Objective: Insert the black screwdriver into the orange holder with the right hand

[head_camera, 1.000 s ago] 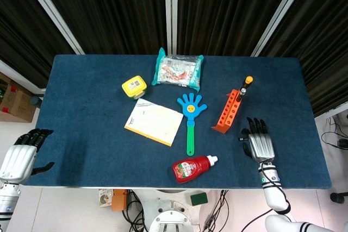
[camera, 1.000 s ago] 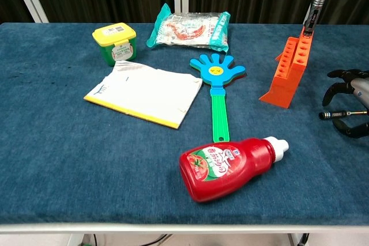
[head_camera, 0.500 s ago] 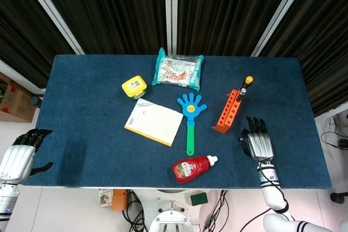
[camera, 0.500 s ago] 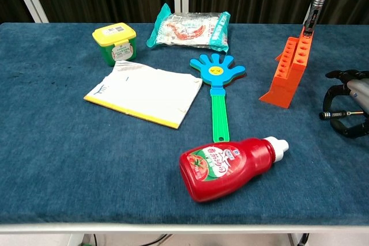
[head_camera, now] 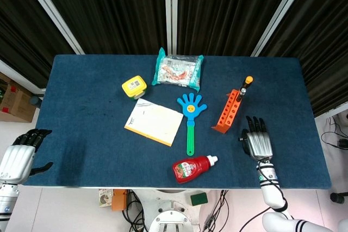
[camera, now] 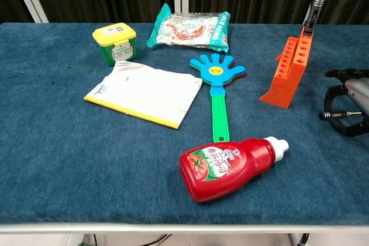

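One orange holder [head_camera: 228,111] is stood on the blue table [head_camera: 87,91], right of centre, and one screwdriver with an orange cap [head_camera: 244,87] is already seated upright in its far end. The black screwdriver [camera: 340,114] is seen in the chest view just beside the holder's right side, lying roughly level under the right hand [head_camera: 258,141]. The right hand's curled fingers [camera: 337,74] are arched over the tool; whether it is actually gripped cannot be told, as the hand is cut by the frame edge. The left hand [head_camera: 19,156] is held off the table's near left corner, loosely curled around nothing.

Elsewhere on the table are counted:
- one blue hand-shaped clapper [head_camera: 190,118], just left of the holder
- one red ketchup bottle [head_camera: 193,168], lying on its side near the front edge
- one notepad with yellow edge [head_camera: 154,121]
- one small green tub with a yellow lid [head_camera: 134,86]
- one sealed snack bag [head_camera: 178,69] at the back
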{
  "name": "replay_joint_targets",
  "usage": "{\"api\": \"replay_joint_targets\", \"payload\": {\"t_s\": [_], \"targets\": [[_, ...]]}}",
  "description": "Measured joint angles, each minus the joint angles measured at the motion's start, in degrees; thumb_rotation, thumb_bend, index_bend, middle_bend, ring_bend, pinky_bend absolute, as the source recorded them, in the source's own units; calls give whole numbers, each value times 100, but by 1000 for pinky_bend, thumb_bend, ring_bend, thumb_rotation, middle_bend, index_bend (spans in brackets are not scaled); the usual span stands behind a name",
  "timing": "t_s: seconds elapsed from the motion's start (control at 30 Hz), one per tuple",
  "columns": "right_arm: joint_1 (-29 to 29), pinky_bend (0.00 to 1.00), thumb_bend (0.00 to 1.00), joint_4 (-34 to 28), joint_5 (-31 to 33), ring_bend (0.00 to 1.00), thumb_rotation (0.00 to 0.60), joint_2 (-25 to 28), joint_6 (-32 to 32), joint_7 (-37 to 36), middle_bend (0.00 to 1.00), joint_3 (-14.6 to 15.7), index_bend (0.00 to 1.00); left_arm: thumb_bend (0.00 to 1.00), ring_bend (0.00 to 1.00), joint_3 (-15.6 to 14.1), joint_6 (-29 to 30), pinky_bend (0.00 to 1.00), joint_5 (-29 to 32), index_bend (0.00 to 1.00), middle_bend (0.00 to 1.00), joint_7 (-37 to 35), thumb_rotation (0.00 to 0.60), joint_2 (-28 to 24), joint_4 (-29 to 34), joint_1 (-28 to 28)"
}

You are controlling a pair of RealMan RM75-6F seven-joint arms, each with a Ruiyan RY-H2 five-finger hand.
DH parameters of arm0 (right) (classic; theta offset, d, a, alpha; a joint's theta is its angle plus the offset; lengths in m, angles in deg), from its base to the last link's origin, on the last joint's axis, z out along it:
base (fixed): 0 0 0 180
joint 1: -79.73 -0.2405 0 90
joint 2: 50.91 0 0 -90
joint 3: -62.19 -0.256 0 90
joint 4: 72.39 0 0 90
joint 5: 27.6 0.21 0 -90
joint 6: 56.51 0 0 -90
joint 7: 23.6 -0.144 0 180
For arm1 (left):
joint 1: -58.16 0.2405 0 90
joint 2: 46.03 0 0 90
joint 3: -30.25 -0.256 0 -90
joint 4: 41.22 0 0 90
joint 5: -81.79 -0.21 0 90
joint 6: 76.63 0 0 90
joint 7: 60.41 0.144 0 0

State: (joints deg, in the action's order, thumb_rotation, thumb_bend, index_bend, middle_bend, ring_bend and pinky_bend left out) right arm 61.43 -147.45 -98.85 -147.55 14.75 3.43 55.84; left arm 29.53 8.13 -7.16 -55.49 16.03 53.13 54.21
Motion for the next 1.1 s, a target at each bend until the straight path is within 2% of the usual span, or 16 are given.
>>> {"api": "replay_joint_targets", "payload": {"t_s": [0.17,0.43,0.63,0.87,1.1], "targets": [[-8,0,448,-2,1,0,600,-15,7,0,29,-9,502,36,142,7,-5,260,13,185,216,-15,600,-6,-1,-2],[27,0,447,7,-163,0,600,-26,152,-291,35,-14,566,36,143,3,33,260,-7,185,216,-47,600,-16,-10,15],[101,0,448,-336,-397,0,600,259,290,-841,42,7,572,36,142,-7,50,260,-35,185,217,-60,600,-19,-12,24],[270,0,449,-1081,-764,0,600,912,608,-1623,55,7,604,36,142,-9,13,261,-28,185,216,-28,600,-10,-7,8],[334,0,455,-1261,-1276,0,600,1111,981,-2543,79,-26,650,36,142,-6,19,260,-39,185,216,17,600,19,-6,5]]}}
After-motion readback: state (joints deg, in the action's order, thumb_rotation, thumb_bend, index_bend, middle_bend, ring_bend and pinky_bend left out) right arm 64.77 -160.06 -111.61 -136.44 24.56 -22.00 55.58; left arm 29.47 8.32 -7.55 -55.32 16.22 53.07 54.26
